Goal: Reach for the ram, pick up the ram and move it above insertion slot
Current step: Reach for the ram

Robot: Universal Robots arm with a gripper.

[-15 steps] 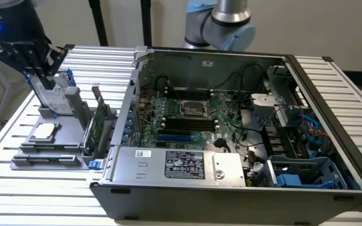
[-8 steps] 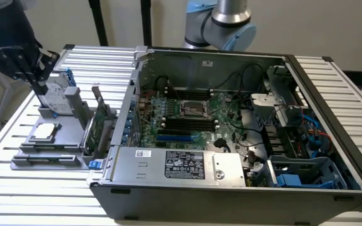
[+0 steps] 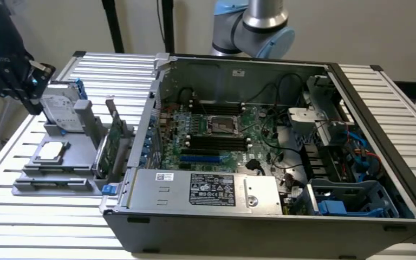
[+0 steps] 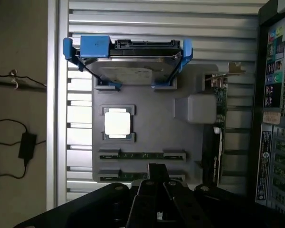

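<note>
Two rams stand on edge in the grey holder [image 4: 147,128]: one thin green ram [image 4: 141,155] and a second ram [image 4: 129,176] in the row beside it. My gripper [image 4: 156,168] is shut with nothing in it, and its dark fingertips hover over the end of the second ram without touching it. In the exterior view the gripper [image 3: 26,89] hangs high above the holder [image 3: 56,184] at that view's left. The long black insertion slots [image 3: 215,142] lie on the motherboard inside the open computer case [image 3: 266,216].
The holder also carries a silver hard drive in a blue caddy [image 4: 128,59], a square processor [image 4: 118,123] and a green expansion card with a metal bracket [image 4: 219,123]. The case wall [image 3: 141,135] rises right beside the holder. Everything rests on a slatted metal table [image 3: 41,216].
</note>
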